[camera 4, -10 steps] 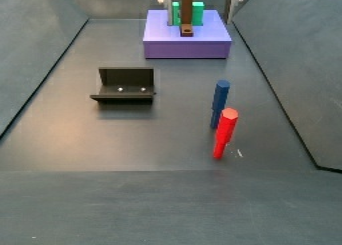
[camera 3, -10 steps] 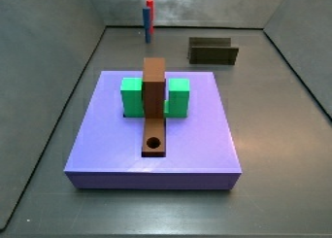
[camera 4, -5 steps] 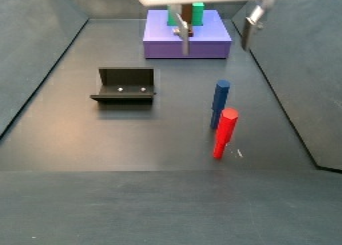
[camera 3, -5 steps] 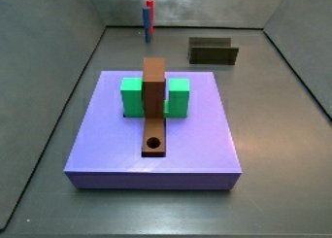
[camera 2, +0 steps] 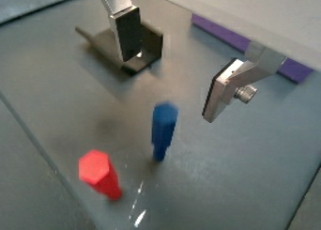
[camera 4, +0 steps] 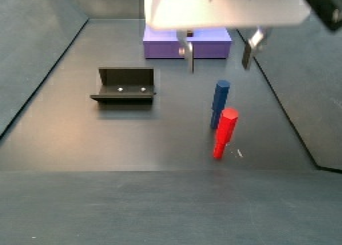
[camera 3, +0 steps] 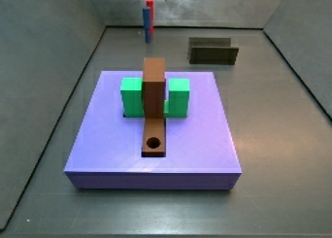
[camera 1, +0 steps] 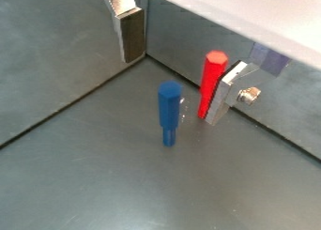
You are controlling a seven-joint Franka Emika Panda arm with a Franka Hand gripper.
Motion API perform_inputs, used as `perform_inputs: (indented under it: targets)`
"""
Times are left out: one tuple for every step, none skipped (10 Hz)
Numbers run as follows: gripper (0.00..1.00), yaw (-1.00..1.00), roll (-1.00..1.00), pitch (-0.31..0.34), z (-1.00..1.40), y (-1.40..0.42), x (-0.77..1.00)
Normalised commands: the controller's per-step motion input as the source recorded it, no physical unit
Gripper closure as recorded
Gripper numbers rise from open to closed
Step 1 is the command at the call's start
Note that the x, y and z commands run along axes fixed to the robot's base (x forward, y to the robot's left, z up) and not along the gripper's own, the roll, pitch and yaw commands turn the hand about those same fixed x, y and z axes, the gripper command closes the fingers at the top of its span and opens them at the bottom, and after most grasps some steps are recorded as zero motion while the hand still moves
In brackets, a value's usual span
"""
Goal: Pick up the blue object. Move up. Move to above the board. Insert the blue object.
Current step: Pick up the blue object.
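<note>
The blue object (camera 4: 221,103) is a slender blue peg standing upright on the grey floor, with a separate red peg (camera 4: 226,134) standing close beside it. Both wrist views show the blue peg (camera 1: 170,112) (camera 2: 162,130) and the red peg (camera 1: 211,82) (camera 2: 100,174) apart. In a side view the two overlap at the far end (camera 3: 148,20). My gripper (camera 4: 218,52) is open and empty above the blue peg, fingers spread wide (camera 1: 175,65) (camera 2: 175,65). The board (camera 3: 153,106) is a brown plank with a round hole, set in the gap of a green block (camera 3: 178,96).
The board and green block rest on a purple platform (camera 3: 195,150), seen behind the gripper in a side view (camera 4: 207,46). The dark fixture (camera 4: 124,86) stands on the floor to one side and also shows in a side view (camera 3: 213,51) and a wrist view (camera 2: 148,53). Grey walls enclose the floor.
The gripper has come down into the side view and moved nearer, now hanging over the blue peg. The pegs and board have not moved.
</note>
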Motion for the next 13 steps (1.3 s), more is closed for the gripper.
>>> perform_inputs:
  targets:
    - [0.00,-0.11,-0.07,-0.001,-0.54,0.25,0.04]
    - [0.00,-0.11,-0.05,0.000,-0.51,0.22,0.01]
    - [0.00,-0.14,-0.07,0.000,-0.40,0.05,-0.06]
    - [0.00,-0.15,-0.07,0.000,-0.27,0.00,-0.17]
    - [0.00,-0.13,-0.07,0.000,-0.23,0.00,-0.02]
    - [0.00,-0.13,-0.02,0.000,-0.22,0.00,0.00]
    - [0.00,-0.10,0.00,0.000,-0.20,0.00,0.00]
    - [0.00,-0.08,0.00,0.000,-0.23,0.00,0.00]
    - [0.00,0.00,0.00,0.000,0.00,0.00,0.00]
    - [1.00,0.00,0.00,0.000,0.00,0.00,0.00]
    - [1.00,0.00,0.00,0.000,0.00,0.00,0.00]
    - [1.00,0.00,0.00,0.000,0.00,0.00,0.00]
    - [1.00,0.00,0.00,0.000,0.00,0.00,0.00]
